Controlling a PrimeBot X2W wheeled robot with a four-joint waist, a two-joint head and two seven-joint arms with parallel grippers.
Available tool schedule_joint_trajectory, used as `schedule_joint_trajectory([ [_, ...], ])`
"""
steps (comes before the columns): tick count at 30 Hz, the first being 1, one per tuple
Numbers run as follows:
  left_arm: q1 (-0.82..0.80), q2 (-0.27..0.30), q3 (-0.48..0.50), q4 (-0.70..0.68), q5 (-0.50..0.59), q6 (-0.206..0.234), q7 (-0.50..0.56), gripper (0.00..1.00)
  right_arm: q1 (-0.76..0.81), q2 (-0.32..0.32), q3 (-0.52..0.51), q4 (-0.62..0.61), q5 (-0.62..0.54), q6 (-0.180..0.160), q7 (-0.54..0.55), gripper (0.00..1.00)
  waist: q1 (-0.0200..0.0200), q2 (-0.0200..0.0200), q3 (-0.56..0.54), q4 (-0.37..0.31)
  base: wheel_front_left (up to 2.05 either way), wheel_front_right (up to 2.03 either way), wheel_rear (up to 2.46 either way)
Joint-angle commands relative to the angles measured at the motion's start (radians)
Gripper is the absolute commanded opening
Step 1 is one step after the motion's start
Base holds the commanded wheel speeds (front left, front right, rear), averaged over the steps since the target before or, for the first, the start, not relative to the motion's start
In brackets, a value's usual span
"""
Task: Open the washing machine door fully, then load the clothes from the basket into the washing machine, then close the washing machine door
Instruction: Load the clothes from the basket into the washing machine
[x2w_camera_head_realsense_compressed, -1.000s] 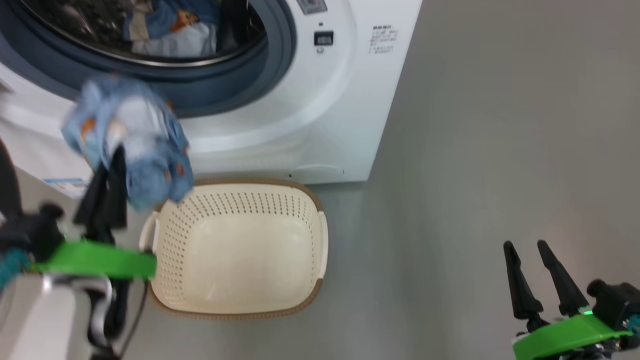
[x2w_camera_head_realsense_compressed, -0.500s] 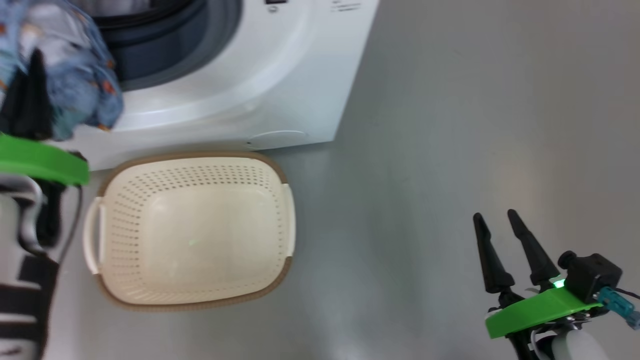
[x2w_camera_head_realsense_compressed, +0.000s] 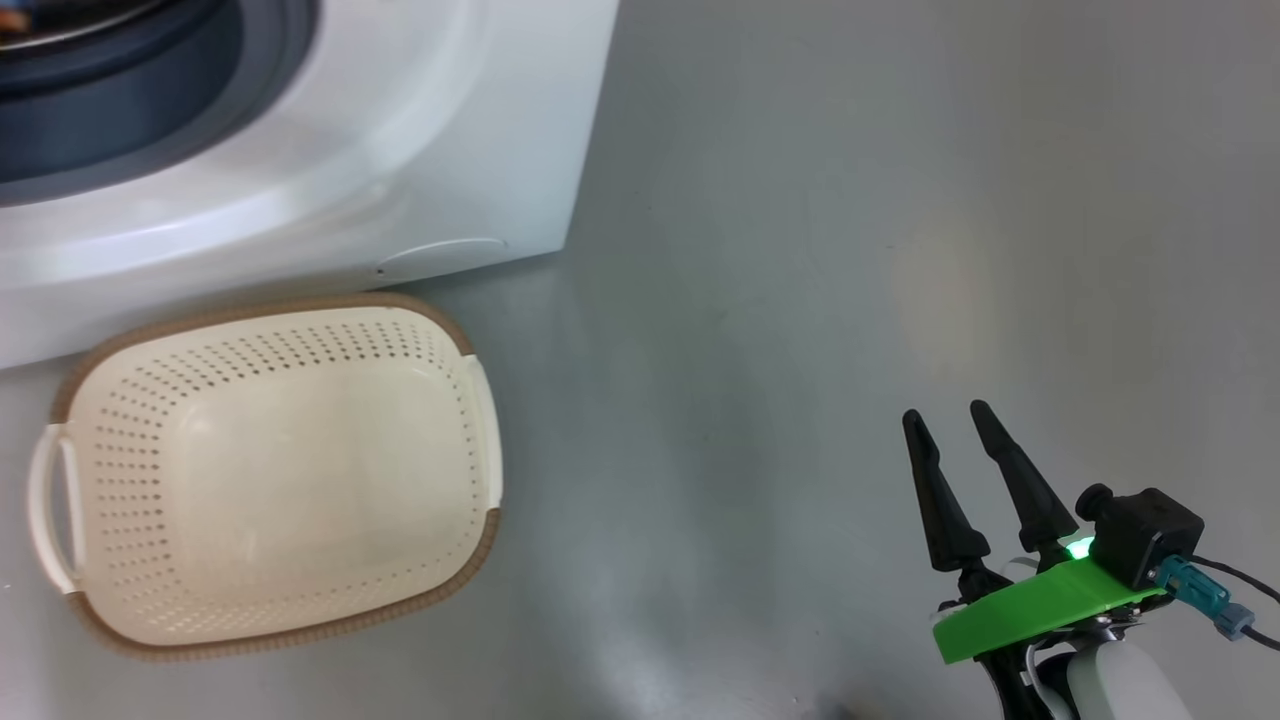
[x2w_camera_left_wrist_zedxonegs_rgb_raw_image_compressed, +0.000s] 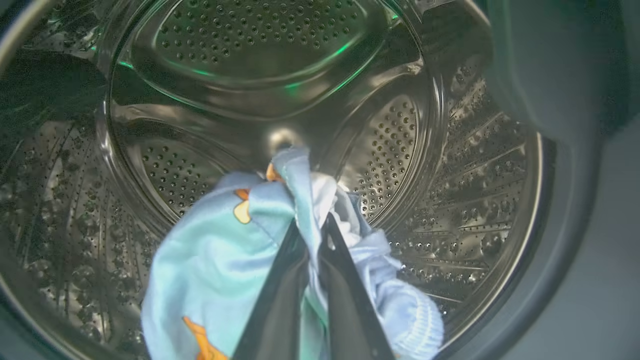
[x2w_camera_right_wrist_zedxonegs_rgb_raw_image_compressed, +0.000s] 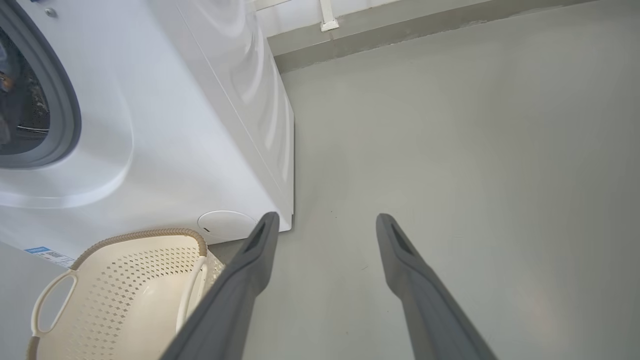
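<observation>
The left hand is pinched shut on a light blue garment with orange print, which drapes over both fingers and hangs below them. Ahead of it and all around curves the steel drum of the washing machine. Loading is the step in hand, and this is probably the last piece. Next the hand should reach deeper, part its fingers so the cloth drops, then back out without snagging it. What lies under the garment I cannot tell. The right hand hangs spread wide and empty above the floor. Well to its left, just before the machine, the basket holds nothing. Closing the washing machine door follows.
</observation>
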Motion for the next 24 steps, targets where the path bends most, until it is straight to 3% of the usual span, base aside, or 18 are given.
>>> schedule_joint_trajectory([
  [1,-0.015,0.05,0.028,-0.016,0.012,-0.002,-0.006,0.55,-0.001,-0.002,0.024,-0.022,0.004,0.003,-0.012,1.0,0.0,-0.0001,0.013,-0.014,0.0,0.0,0.0],
  [2,-0.02,0.048,0.028,-0.004,0.021,-0.002,-0.006,1.0,-0.001,-0.001,0.023,-0.022,0.004,0.003,-0.012,1.0,0.0,-0.0001,0.014,-0.015,0.0,0.0,0.0],
  [14,0.016,0.015,0.041,0.049,0.051,-0.002,-0.006,1.0,0.001,-0.007,0.029,-0.019,0.004,0.003,-0.012,1.0,0.0,-0.0001,-0.008,-0.003,0.0,0.0,0.0],
  [24,0.176,-0.043,0.073,0.016,0.078,-0.002,-0.006,1.0,0.011,-0.027,0.012,-0.018,0.001,0.003,-0.012,1.0,0.0,-0.0001,-0.066,0.04,0.0,0.0,0.0],
])
